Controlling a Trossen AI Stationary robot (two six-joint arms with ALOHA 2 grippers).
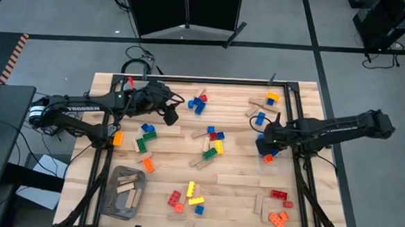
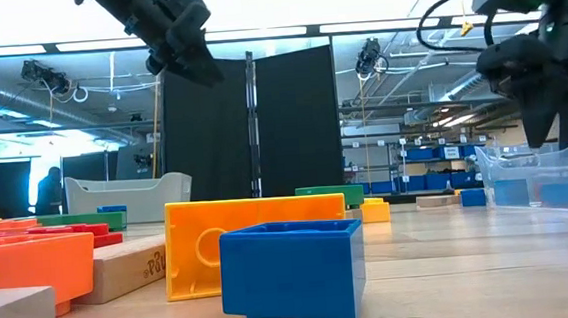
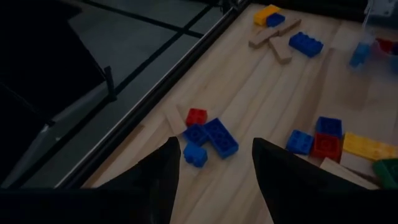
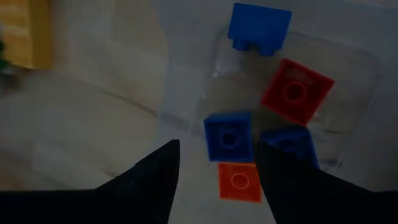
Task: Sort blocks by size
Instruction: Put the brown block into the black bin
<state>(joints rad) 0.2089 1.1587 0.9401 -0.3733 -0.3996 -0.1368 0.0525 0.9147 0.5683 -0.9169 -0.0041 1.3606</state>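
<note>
Blocks of several colours and tan wooden pieces lie scattered on the wooden table (image 1: 241, 178). My left gripper (image 3: 214, 149) hangs open above the far left part of the table; a red and blue cluster of bricks (image 3: 208, 137) lies on the table ahead of its fingers. My right gripper (image 4: 217, 152) stands open, pointing down over a clear bin (image 4: 348, 124) at the table's right side. Small square blocks lie in that bin: a blue one (image 4: 229, 135) below the fingers, a red one (image 4: 296, 91), an orange one (image 4: 239, 182). Nothing sits between either pair of fingers.
A grey tray (image 1: 123, 191) holding wooden pieces stands at the near left. Red and orange blocks (image 1: 279, 208) lie near the right front corner, yellow and red ones (image 1: 188, 196) at the front middle. A black frame rail (image 3: 155, 81) runs along the table's far edge.
</note>
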